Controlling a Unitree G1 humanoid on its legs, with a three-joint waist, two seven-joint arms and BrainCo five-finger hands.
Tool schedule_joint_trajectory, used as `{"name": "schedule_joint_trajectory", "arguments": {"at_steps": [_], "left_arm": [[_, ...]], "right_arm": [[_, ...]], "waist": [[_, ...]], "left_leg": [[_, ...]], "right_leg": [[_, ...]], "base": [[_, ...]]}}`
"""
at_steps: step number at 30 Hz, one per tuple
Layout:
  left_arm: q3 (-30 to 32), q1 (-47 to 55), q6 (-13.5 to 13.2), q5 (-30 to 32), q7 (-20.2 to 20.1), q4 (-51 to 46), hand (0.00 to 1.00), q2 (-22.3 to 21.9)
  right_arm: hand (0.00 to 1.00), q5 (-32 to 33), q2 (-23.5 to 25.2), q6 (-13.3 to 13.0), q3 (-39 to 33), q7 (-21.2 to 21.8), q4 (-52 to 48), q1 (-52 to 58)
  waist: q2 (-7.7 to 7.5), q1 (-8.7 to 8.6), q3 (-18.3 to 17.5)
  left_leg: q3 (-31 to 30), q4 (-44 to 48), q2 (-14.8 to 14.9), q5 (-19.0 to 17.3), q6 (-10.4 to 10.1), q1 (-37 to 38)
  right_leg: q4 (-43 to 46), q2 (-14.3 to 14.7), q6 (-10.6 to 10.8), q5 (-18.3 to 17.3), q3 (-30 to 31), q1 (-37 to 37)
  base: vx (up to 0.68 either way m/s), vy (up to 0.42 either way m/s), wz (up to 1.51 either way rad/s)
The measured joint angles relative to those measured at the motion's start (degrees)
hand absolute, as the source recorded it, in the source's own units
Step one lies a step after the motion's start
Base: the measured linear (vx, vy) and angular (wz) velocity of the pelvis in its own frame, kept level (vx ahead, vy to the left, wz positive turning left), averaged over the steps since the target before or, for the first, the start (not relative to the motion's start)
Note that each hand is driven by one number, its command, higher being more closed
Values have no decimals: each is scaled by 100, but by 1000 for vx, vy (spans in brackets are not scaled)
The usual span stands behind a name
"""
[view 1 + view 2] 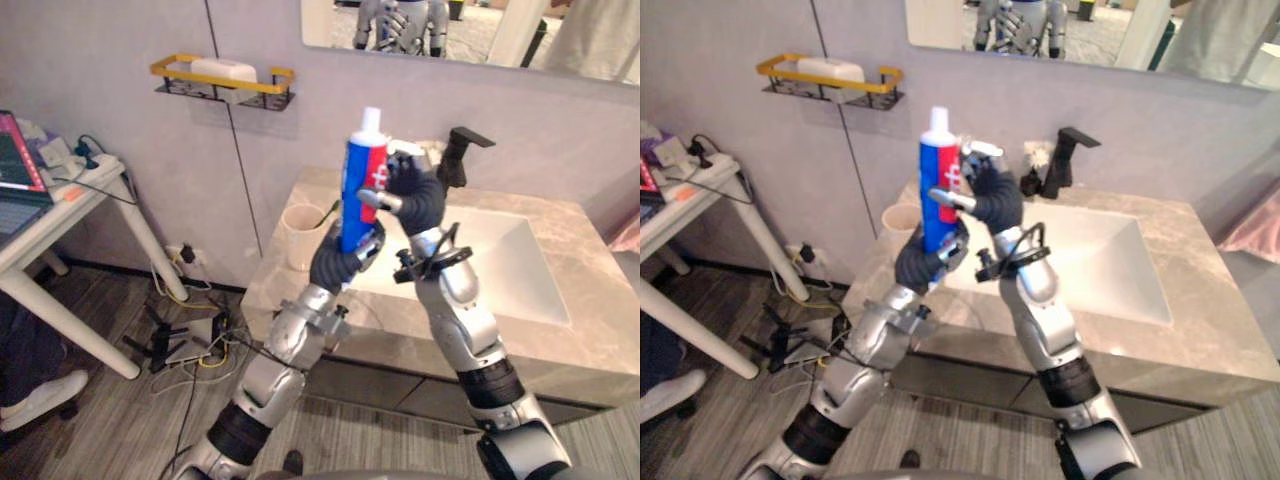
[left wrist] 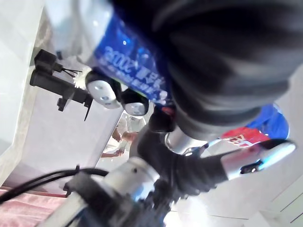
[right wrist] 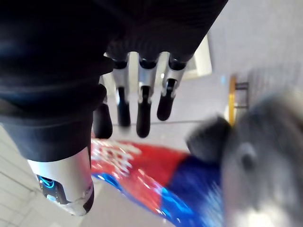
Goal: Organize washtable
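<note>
A blue and red toothpaste tube (image 1: 360, 185) with a white cap stands upright in the air above the left part of the stone washtable (image 1: 590, 335). My left hand (image 1: 335, 262) is shut on the tube's lower end, the blue print (image 2: 128, 61) showing right past its cover. My right hand (image 1: 418, 195) is beside the tube's upper half, open. Its fingers (image 3: 142, 113) are straight over the tube (image 3: 142, 165), and its thumb rests against the tube's side.
A cream cup (image 1: 302, 235) holding a thin stick stands at the counter's left corner. A black faucet (image 1: 455, 155) rises behind the white sink basin (image 1: 500, 260). A yellow-railed wall shelf (image 1: 222, 80) carries a white block. A white table (image 1: 60, 200) stands at the left.
</note>
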Motion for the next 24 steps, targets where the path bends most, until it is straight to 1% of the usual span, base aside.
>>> {"name": "schedule_joint_trajectory", "arguments": {"at_steps": [2, 3, 6, 8, 10, 12, 15, 17, 18, 19, 20, 22, 24], "left_arm": [[137, 0, -3, 16, 73, -1, 100, 0], [212, 0, -3, 48, 78, -4, 100, -1], [346, 1, -16, 67, 92, -79, 100, 0], [374, 2, -16, 87, 91, -173, 100, 0], [408, 2, -21, 132, 91, -305, 100, -1], [431, 2, -24, 191, 88, -357, 100, -2], [531, 17, -28, 237, 99, -438, 100, 2], [719, 148, -36, 306, 140, -655, 100, 11], [854, 237, -87, 360, 190, -788, 100, 33], [929, 280, -119, 397, 195, -847, 100, 48], [1089, 381, -161, 463, 200, -983, 100, 86], [1352, 559, -215, 576, 207, -1211, 100, 106], [1469, 718, -264, 703, 218, -1377, 100, 104]], "right_arm": [[0, -100, -43, -11, -263, -99, -156, 46], [0, -188, -92, -72, -436, -131, -322, 149], [0, -317, -228, -116, -823, -245, -541, 311], [0, -323, -226, -143, -1012, -274, -665, 439], [0, -433, -227, -234, -1290, -437, -763, 602], [0, -489, -226, -255, -1459, -490, -850, 668], [0, -734, -229, -345, -2114, -718, -1263, 937], [0, -995, -229, -460, -2730, -894, -1496, 1271], [0, -1125, -228, -525, -3104, -1009, -1542, 1520], [0, -1173, -228, -537, -3302, -1052, -1540, 1670], [0, -1194, -220, -533, -3649, -1130, -1533, 1999], [0, -1236, -182, -529, -4105, -1284, -1497, 2569], [0, -1336, -74, -524, -4320, -1350, -1367, 3031]], "waist": [[-2, -9, 0], [-5, -24, -3], [-8, -121, -5], [-9, -135, -6], [-9, -138, -7], [-8, -145, -8], [-10, -169, -10], [-16, -247, -14], [-19, -310, -28], [-23, -323, -44], [-21, -345, -85], [13, -491, -129], [38, -571, -189]], "left_leg": [[54, 0, 26, -1, -1, 0], [63, 0, 34, -2, -2, 0], [80, 0, 38, -2, -2, 0], [102, 0, 39, -3, -2, 0], [158, 1, 41, -5, -3, 1], [208, 1, 41, -7, -3, 1], [239, 1, 39, -8, -3, 2], [272, 1, 35, -13, -2, 2], [296, 1, 35, -32, -20, 2], [328, 1, 35, -37, -16, 2], [401, 1, 42, -60, -26, 1], [454, 0, 39, -78, -21, 1], [531, 0, 48, -100, -26, 2]], "right_leg": [[-38, 28, -8, 38, 59, -15], [-83, 38, -18, 52, 62, -1], [-100, 44, -22, 62, 76, -3], [-115, 43, -5, 79, 96, -8], [-172, 46, 0, 129, 150, -10], [-203, 52, -2, 161, 198, -16], [-228, 54, -6, 183, 226, -22], [-234, 55, -8, 189, 247, -33], [-235, 55, -16, 185, 271, -47], [-233, 59, -32, 180, 307, -66], [-229, 67, -34, 181, 393, -115], [-228, 61, -31, 179, 431, -141], [-224, 67, -26, 176, 526, -194]], "base": [[-28, -10, -15], [-24, -19, -4], [-3, -2, -1], [-2, -5, -8], [0, -2, -14], [-5, 1, -13], [-13, -3, -5], [-16, -1, -7], [-14, 2, -11], [-11, 5, -26], [-6, 4, -28], [1, 1, -23], [3, 1, -22]]}}
